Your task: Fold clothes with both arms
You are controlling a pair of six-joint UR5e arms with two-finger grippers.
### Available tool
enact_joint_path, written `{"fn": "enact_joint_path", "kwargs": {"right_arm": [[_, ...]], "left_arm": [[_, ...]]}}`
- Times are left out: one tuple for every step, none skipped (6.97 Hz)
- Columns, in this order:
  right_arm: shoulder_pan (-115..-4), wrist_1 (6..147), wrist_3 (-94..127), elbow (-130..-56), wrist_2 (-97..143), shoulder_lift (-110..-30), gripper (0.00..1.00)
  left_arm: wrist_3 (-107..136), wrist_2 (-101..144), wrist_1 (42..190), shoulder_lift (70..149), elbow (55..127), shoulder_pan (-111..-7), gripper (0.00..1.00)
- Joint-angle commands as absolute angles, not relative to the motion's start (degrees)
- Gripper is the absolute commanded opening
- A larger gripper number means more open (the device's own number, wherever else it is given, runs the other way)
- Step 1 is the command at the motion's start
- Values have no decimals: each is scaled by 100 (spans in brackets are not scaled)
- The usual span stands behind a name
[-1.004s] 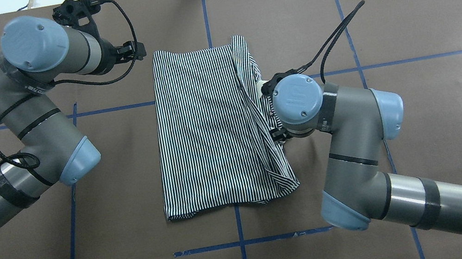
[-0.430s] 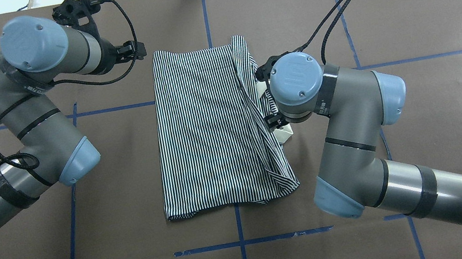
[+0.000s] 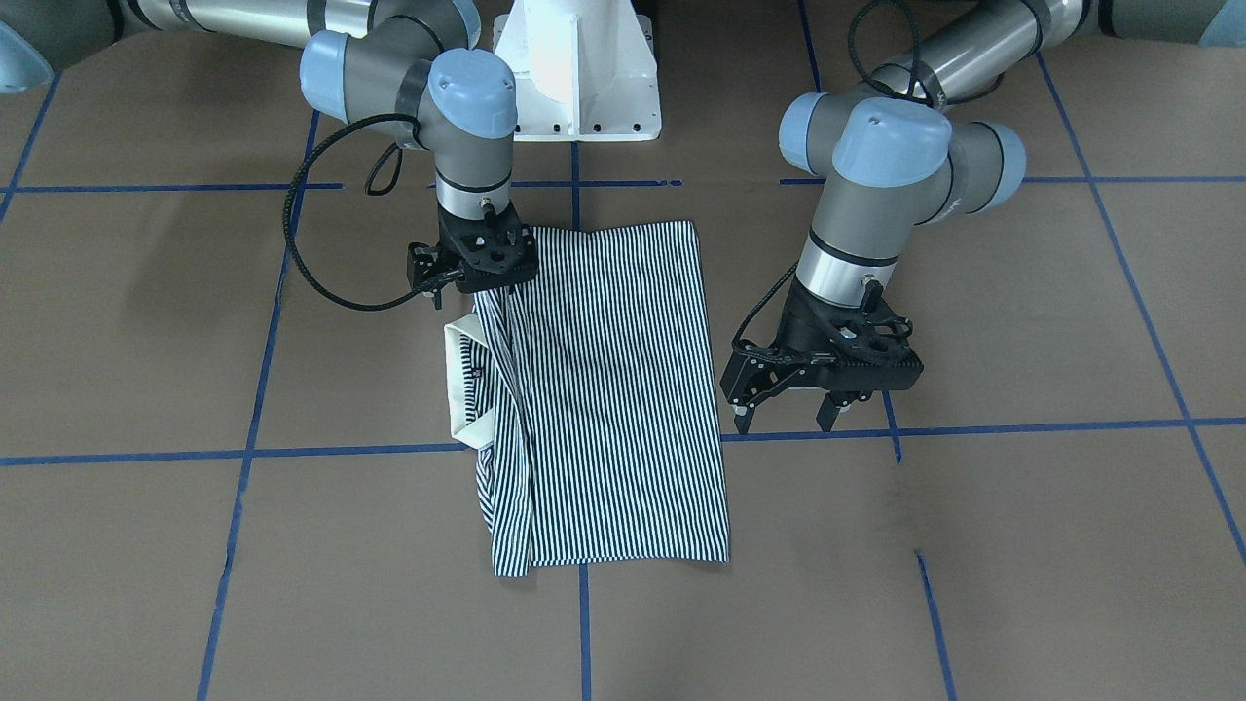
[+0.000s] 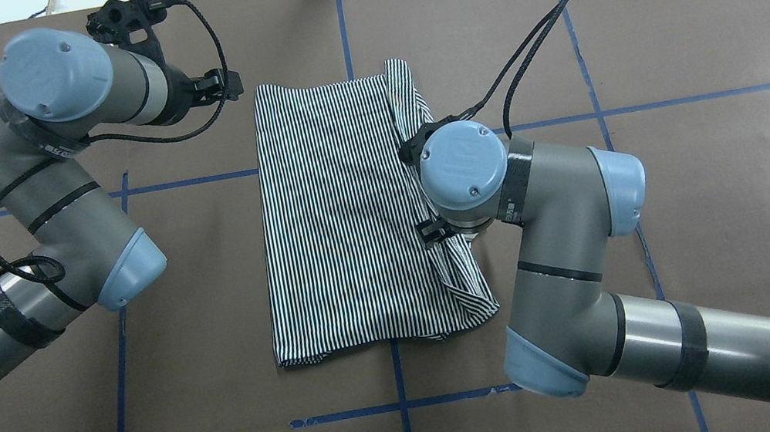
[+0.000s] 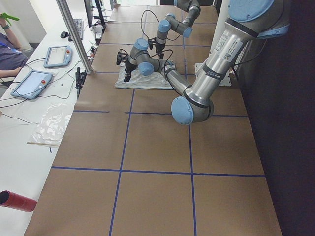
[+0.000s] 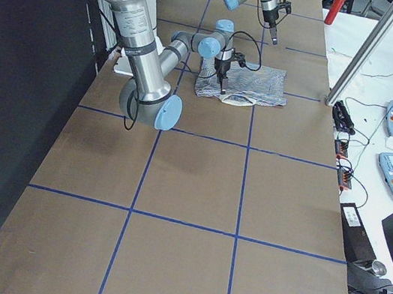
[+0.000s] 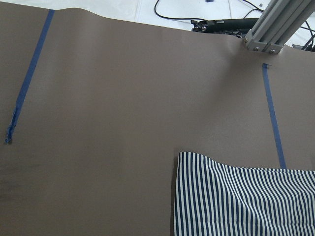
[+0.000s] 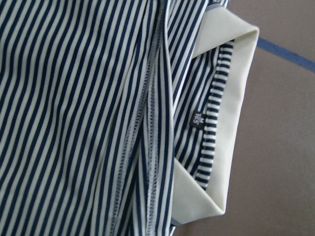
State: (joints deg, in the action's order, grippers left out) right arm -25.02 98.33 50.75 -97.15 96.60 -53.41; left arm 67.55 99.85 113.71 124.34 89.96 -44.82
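Observation:
The striped polo shirt [image 4: 338, 216] lies folded into a long rectangle mid-table, also in the front view [image 3: 623, 389]. Its cream collar [image 3: 459, 380] sticks out on my right side and shows in the right part of the right wrist view [image 8: 231, 98] beside a small black tag [image 8: 197, 118]. My right gripper [image 3: 484, 284] hangs low over that folded edge. It is open. My left gripper [image 3: 782, 419] is open and empty above bare table beside the shirt's other long edge. The left wrist view shows only a shirt corner [image 7: 236, 201].
Blue tape lines [image 4: 339, 20] grid the brown table. The white pedestal [image 3: 576, 68] stands at the robot's side. An aluminium post [image 7: 275, 24] rises at the far edge. Tablets [image 5: 32, 83] and a red cylinder [image 5: 17, 201] lie on the operators' side table.
My right wrist moved first away from the robot, then swung left over the shirt's folded edge, covering the collar from above. The shirt and the left arm have not moved.

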Motion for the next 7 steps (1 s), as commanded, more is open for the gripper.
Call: {"fn": "enact_joint_path", "kwargs": {"right_arm": [[-2347, 9844, 5080, -9528, 9607, -5291, 99], [-2338, 9844, 5071, -9423, 9606, -5256, 99], [-2329, 9844, 5071, -9248, 9606, -5117, 99], [-2329, 9844, 5063, -9211, 9606, -5107, 99], [-2329, 9844, 5054, -9211, 9615, -5098, 99], [-2329, 9852, 5054, -9211, 9615, -5115, 99], [-2338, 9861, 5054, -9202, 9615, -5141, 99]], "left_arm": [[6759, 9984, 11373, 12437, 8991, -4482, 100], [6759, 9984, 11373, 12437, 8991, -4482, 100], [6759, 9993, 11373, 12437, 9000, -4482, 100], [6759, 9993, 11373, 12437, 8991, -4482, 100], [6759, 9984, 11364, 12437, 8991, -4482, 100], [6759, 9993, 11373, 12437, 8991, -4482, 100], [6759, 9993, 11373, 12437, 8991, -4482, 100]]}}
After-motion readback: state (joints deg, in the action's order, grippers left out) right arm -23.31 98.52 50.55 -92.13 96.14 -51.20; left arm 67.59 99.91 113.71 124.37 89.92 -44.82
